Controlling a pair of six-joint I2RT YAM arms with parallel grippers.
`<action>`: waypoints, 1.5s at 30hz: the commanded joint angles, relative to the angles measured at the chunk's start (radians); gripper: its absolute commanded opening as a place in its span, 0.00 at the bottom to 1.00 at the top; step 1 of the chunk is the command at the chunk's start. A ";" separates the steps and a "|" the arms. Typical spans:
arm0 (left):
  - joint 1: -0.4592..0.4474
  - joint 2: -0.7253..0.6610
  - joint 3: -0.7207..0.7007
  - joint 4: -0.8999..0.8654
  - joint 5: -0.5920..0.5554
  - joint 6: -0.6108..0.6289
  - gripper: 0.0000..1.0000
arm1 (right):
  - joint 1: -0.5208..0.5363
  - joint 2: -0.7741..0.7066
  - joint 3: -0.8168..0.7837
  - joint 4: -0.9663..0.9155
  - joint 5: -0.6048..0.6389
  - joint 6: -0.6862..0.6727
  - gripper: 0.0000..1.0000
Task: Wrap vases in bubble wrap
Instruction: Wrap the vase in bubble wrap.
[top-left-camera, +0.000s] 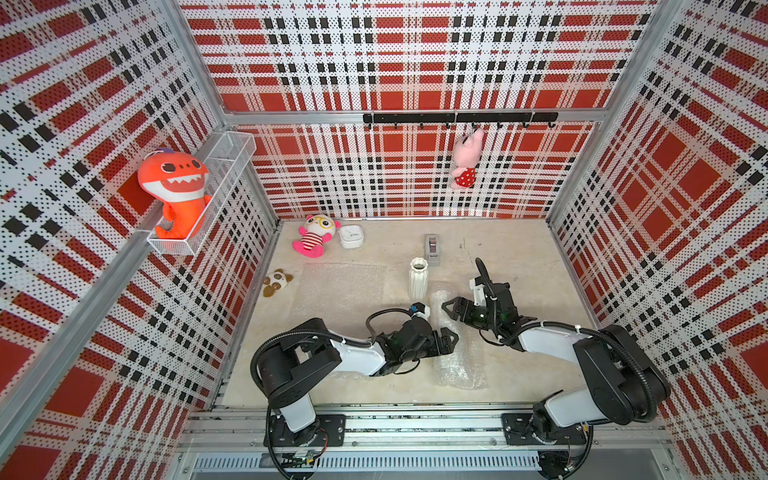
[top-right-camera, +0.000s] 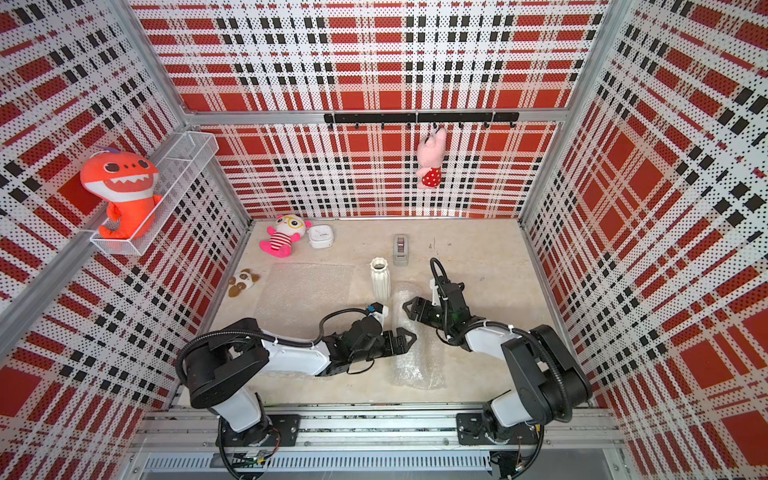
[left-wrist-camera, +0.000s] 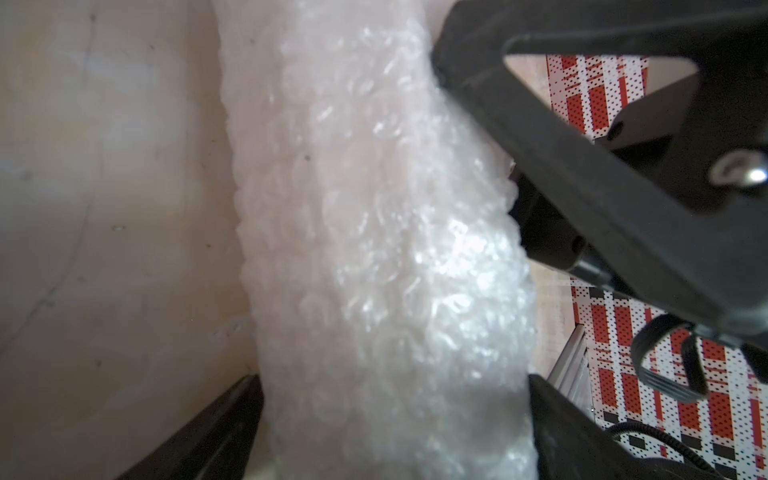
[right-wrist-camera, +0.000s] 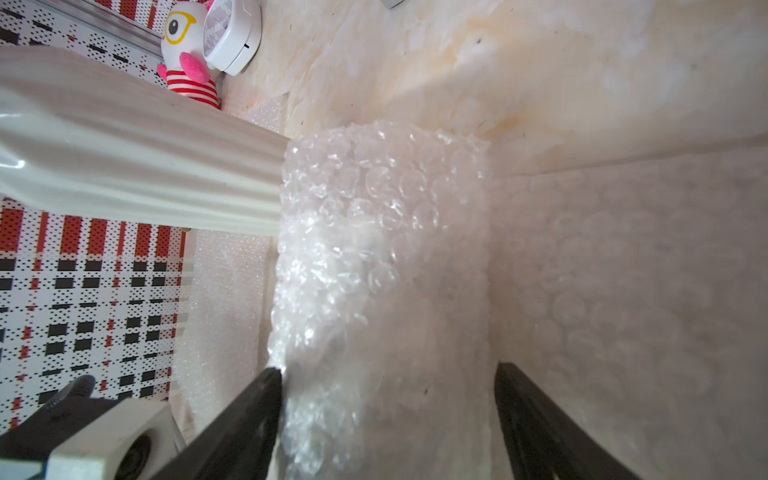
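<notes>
One white ribbed vase (top-left-camera: 419, 278) (top-right-camera: 380, 279) (right-wrist-camera: 124, 166) stands upright mid-table. Just in front of it lies a roll of bubble wrap (top-left-camera: 455, 365) (top-right-camera: 415, 368) (left-wrist-camera: 374, 249) (right-wrist-camera: 374, 228); what is inside the roll is hidden. A flat part of that sheet (right-wrist-camera: 623, 311) spreads beside the roll. My left gripper (top-left-camera: 453, 338) (top-right-camera: 409, 337) (left-wrist-camera: 392, 378) is open, its fingers straddling the roll's middle. My right gripper (top-left-camera: 446, 307) (top-right-camera: 407, 308) (right-wrist-camera: 386, 368) is open at the roll's far end, with one finger touching the wrap. A second bubble wrap sheet (top-left-camera: 340, 291) (top-right-camera: 307, 291) lies flat to the left.
A grey tape dispenser (top-left-camera: 432, 248) stands behind the vase. At the back left are a white rounded box (top-left-camera: 351, 237) and a pink doll (top-left-camera: 316, 237). A small brown and white toy (top-left-camera: 277, 282) lies by the left wall. The plaid walls enclose the table on three sides.
</notes>
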 joint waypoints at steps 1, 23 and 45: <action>-0.003 0.031 -0.005 -0.111 -0.017 0.017 0.94 | 0.006 -0.057 0.050 -0.155 0.039 -0.068 0.95; 0.031 0.004 0.065 -0.402 0.023 0.347 0.90 | -0.232 -0.065 0.001 -0.450 -0.240 -0.184 0.76; 0.053 -0.004 0.108 -0.509 0.020 0.451 0.88 | -0.298 -0.198 -0.103 -0.319 -0.410 -0.099 0.04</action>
